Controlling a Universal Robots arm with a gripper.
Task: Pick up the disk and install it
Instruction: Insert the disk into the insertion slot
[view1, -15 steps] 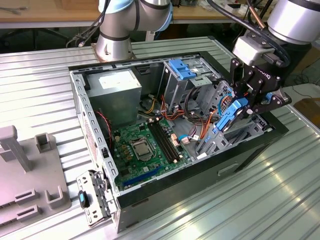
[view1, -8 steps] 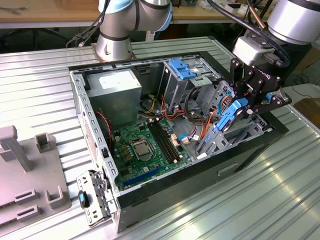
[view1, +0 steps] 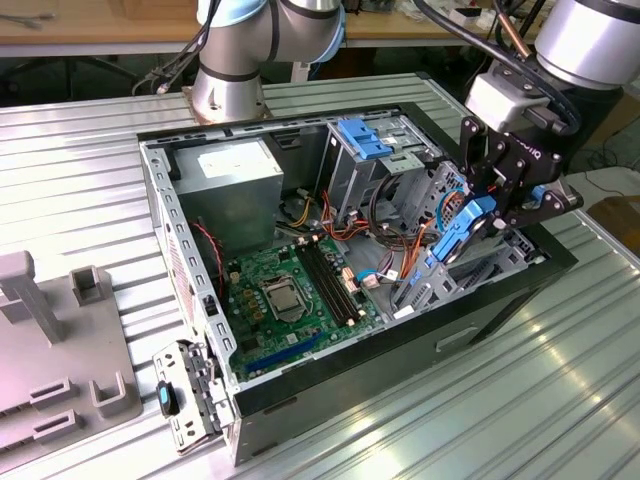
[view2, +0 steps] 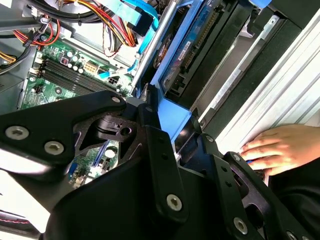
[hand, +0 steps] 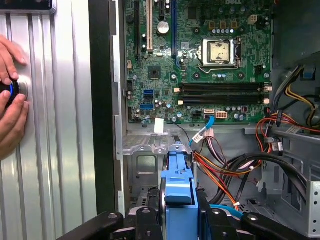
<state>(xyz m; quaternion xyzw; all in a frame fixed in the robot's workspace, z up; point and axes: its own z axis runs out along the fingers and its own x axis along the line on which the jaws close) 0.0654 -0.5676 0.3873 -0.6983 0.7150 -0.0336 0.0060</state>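
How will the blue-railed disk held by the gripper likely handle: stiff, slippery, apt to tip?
Probably stiff: the disk stands on edge in the gripper without sagging. Its smooth blue plastic rails could slip in the grip. Thin and on edge, it would likely topple if released.

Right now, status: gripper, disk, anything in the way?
Gripper shut on the disk. Disk tilted at the drive bay. A hand rests on the table beside the case.

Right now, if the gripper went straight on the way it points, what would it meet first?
Most likely the metal drive bay just beneath it. The gripper, jaws shut on the disk, points down into that bay; the gap between them is unclear.
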